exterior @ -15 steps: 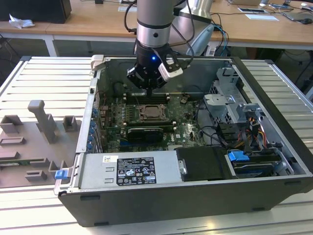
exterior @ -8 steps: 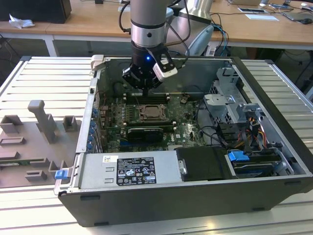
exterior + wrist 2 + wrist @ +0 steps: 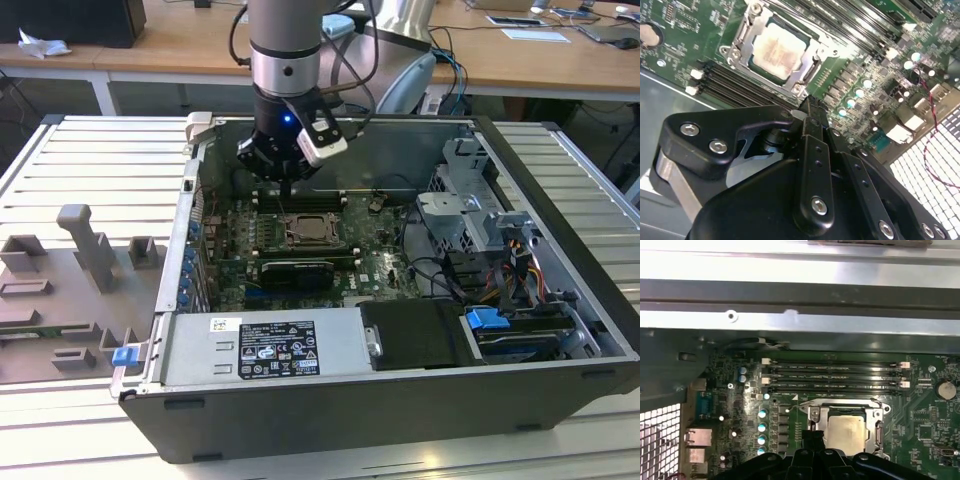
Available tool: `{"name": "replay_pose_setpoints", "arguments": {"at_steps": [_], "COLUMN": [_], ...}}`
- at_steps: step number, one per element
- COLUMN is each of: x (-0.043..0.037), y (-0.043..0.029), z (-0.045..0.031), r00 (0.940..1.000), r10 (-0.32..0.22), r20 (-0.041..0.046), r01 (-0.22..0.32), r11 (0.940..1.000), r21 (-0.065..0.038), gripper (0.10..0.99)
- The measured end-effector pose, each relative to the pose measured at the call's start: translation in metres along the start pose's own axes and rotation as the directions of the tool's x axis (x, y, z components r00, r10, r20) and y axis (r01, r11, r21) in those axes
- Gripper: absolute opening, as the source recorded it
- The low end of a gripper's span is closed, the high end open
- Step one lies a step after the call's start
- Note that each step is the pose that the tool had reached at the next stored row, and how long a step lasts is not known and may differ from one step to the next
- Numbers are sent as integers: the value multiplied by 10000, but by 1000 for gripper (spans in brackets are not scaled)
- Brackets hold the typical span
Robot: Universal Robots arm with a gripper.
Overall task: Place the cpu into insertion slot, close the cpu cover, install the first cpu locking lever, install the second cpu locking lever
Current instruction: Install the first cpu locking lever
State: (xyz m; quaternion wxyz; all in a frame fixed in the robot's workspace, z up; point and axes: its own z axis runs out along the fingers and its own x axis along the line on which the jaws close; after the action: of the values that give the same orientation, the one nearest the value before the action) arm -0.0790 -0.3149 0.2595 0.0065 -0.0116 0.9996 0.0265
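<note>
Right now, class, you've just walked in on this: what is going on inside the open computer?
A robot arm's black claw hangs inside the dark-grey computer case, low over the green motherboard. The small pale silver-grey square cpu sits in the silver-rimmed square insertion slot, and the thin silvery cpu cover lies flat around it. The claw's tip is close beside one corner of that socket. Whether the locking levers are latched cannot be told.
</note>
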Motion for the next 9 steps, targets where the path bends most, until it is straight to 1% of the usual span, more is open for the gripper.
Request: {"name": "replay_pose_setpoints", "arguments": {"at_steps": [1, 4, 6, 8, 9], "x": [13, 101, 132, 180, 189], "y": [0, 2, 3, 4, 4], "z": [0, -1, -2, -1, -2], "r00": [10000, 10000, 10000, 10000, 10000], "r10": [0, -1, 0, 1, 0], "r20": [2, 11, 14, 17, 18], "r01": [0, 1, 0, -1, 0], "r11": [10000, 10000, 10000, 9999, 9999], "r21": [-9, -49, -73, -125, -133], "gripper": [106, 106, 106, 106, 106]}}
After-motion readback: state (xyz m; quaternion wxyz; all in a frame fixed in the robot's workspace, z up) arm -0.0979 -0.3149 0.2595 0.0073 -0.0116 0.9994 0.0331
